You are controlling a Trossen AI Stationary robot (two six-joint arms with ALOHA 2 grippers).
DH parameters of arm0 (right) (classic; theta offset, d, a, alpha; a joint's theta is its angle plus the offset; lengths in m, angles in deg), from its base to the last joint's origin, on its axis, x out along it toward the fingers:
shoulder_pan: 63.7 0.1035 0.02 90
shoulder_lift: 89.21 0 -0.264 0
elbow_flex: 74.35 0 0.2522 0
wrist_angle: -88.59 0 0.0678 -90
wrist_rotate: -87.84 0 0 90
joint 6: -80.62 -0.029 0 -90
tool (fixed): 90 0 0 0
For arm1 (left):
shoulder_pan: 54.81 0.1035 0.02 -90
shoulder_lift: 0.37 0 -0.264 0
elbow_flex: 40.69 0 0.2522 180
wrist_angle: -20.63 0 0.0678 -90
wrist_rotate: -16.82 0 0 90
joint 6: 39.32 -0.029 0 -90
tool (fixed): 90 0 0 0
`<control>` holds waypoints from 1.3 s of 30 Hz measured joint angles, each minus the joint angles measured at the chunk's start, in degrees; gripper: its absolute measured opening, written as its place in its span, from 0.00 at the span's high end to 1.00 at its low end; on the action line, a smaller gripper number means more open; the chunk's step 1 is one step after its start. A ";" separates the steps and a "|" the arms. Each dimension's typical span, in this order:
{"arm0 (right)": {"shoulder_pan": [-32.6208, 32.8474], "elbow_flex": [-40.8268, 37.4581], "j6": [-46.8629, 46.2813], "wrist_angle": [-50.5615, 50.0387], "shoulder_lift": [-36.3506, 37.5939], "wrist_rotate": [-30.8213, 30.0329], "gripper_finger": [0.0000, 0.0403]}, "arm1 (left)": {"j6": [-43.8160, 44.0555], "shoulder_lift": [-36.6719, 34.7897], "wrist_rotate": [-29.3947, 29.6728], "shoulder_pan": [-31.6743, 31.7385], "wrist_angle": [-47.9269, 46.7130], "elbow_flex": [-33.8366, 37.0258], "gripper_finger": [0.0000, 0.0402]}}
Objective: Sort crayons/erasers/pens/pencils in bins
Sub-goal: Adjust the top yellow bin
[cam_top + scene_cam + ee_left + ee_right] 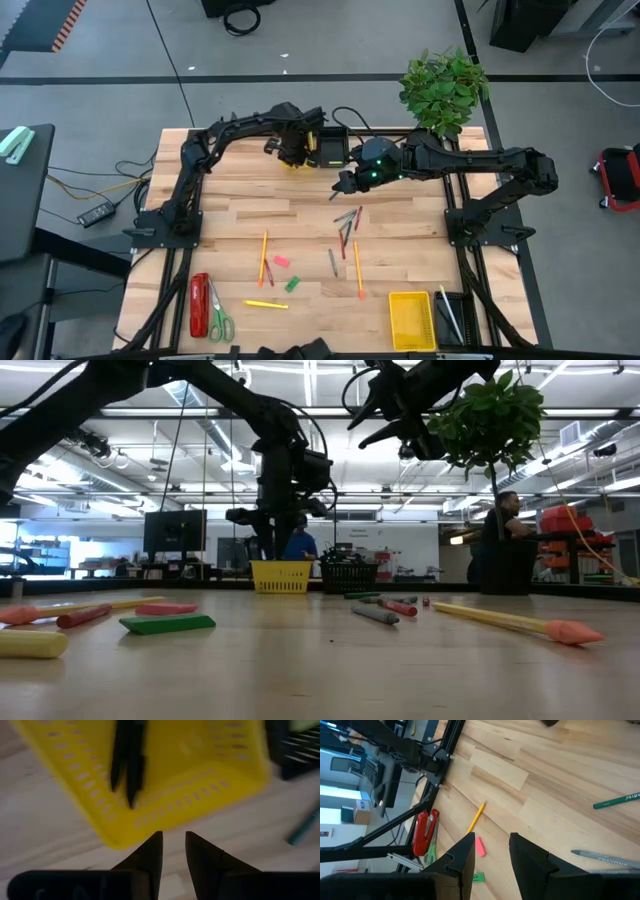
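My left gripper (pixel 290 153) hangs over the table's far middle, pointing down, just beside a yellow bin (pixel 165 775) in which two black pens (pixel 127 760) lie. Its fingers (pixel 173 845) stand slightly apart with nothing between them. A black bin (pixel 331 146) stands next to the yellow one. My right gripper (pixel 343 185) hovers open above the table's middle, slanting down, and is empty (pixel 491 847). Below it lie crayons (pixel 346 216), orange pencils (pixel 264 255), a yellow pencil (pixel 265 303), a pink eraser (pixel 281 261) and a green eraser (pixel 292 284), all flat on the wood.
A second yellow bin (pixel 411 320) and a black bin (pixel 450 318) stand at the near right. A red stapler (pixel 199 305) and green-handled scissors (pixel 220 322) lie at the near left. A potted plant (pixel 445 88) stands at the far right. People sit beyond the table.
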 joint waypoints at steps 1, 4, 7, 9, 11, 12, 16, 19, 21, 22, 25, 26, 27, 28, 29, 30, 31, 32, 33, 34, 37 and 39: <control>0.00 0.00 0.15 0.00 0.00 0.00 0.69 | 0.04 0.34 0.30 0.40 -0.28 0.00 0.77; 0.00 0.00 0.61 0.02 0.00 0.00 0.69 | -0.37 1.01 0.68 1.52 -1.36 -0.01 0.77; 0.02 0.00 0.85 0.02 0.00 0.00 0.69 | -1.31 1.64 0.74 2.06 -1.90 0.01 0.77; 0.04 0.00 1.06 0.02 0.00 0.00 0.69 | -1.44 1.58 0.67 2.06 -2.15 0.01 0.77; 0.04 0.00 1.24 0.02 0.00 0.00 0.69 | -1.44 1.58 0.65 2.02 -2.28 0.01 0.77; 0.04 0.00 1.25 0.03 0.00 0.00 0.69 | -1.48 1.54 0.40 1.89 -2.66 -0.04 0.77; 0.04 0.00 1.99 0.04 0.00 0.00 0.69 | -1.49 1.17 -0.01 0.99 -3.52 -1.41 0.77; 0.04 0.00 2.73 0.03 0.00 0.00 0.69 | -1.46 0.96 -0.05 0.27 -3.70 -2.92 0.77; 0.04 0.00 3.20 0.02 0.00 -0.02 0.69 | -1.44 0.96 -0.04 -0.19 -3.58 -3.72 0.78; 0.00 0.00 3.47 0.04 0.00 0.00 0.69 | -1.44 0.96 -0.03 -0.41 -3.57 -4.03 0.78; 0.00 0.00 4.21 0.02 0.00 0.00 0.69 | -1.44 0.92 -0.03 -1.17 -3.01 -4.25 0.77; 0.00 0.00 4.38 0.02 0.00 -0.02 0.69 | -1.51 0.92 -0.03 -1.32 -2.96 -4.25 0.77; 0.00 0.00 4.48 0.02 0.00 -0.01 0.69 | -1.75 0.92 -0.03 -1.34 -2.76 -4.25 0.77; 0.00 0.00 4.48 0.03 0.00 -0.01 0.69 | -2.46 0.92 0.01 -1.19 -2.68 -4.43 0.77; 0.00 0.00 4.48 0.03 0.00 0.00 0.69 | -3.27 0.94 0.44 -0.84 -2.77 -5.01 0.78; 0.00 0.00 4.48 0.02 0.00 -0.01 0.69 | -4.42 0.94 1.75 -0.40 -2.69 -5.89 0.78; 0.00 0.00 4.48 0.02 0.00 0.00 0.69 | -5.49 0.93 3.64 0.28 -2.16 -6.96 0.79; 0.00 0.00 4.49 0.02 0.00 0.00 0.69 | -6.26 0.91 6.01 0.98 -1.46 -8.14 0.79; 0.00 0.00 4.50 0.02 0.00 0.07 0.69 | -7.39 0.90 8.52 1.62 -1.02 -9.22 0.79; 0.02 0.00 4.44 0.02 0.00 0.34 0.69 | -8.10 0.90 10.72 2.30 -0.33 -10.07 0.79; 0.04 0.00 4.18 0.01 0.00 1.25 0.69 | -8.66 0.80 12.77 4.59 2.53 -10.53 0.79; 0.04 0.00 4.15 0.00 0.00 2.18 0.69 | -7.52 1.42 10.81 5.87 2.01 -10.53 0.80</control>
